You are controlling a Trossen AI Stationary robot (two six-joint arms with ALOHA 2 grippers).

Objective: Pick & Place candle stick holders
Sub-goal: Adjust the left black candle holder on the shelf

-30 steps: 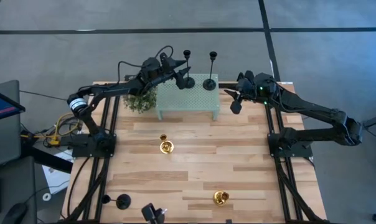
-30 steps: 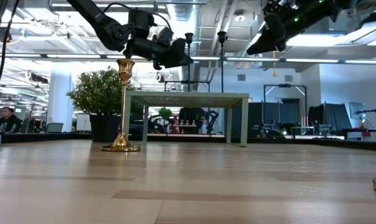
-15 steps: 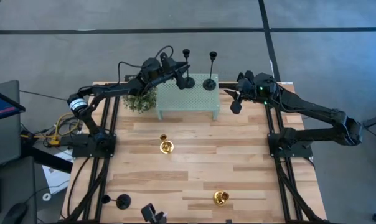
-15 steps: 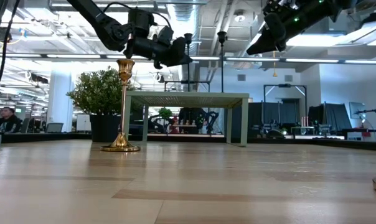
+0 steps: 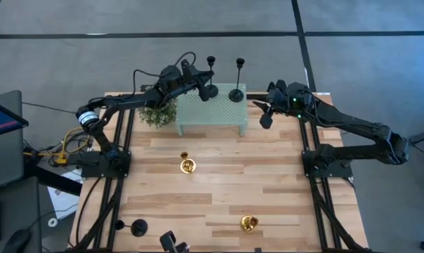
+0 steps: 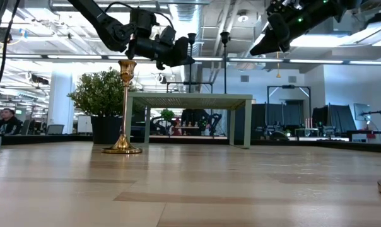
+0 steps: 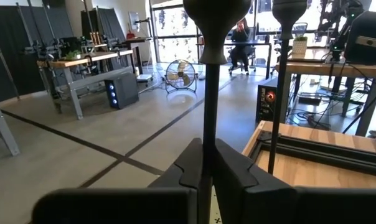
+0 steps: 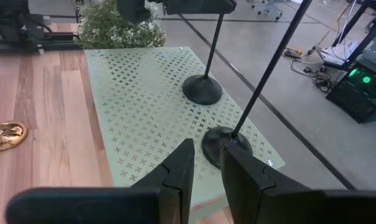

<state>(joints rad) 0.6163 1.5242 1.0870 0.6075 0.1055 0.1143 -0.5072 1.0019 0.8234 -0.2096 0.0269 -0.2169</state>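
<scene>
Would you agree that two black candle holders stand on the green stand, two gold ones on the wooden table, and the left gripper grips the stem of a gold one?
Not quite. The left gripper grips the stem of a black candle holder on the green stand, as the left wrist view shows. The rest holds: another black holder stands there, and two gold ones on the table.

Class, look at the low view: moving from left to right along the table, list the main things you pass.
Potted plant → gold candle stick holder → left gripper, up on a black candle stick holder's stem → second black holder on the green stand → right gripper, raised.
</scene>
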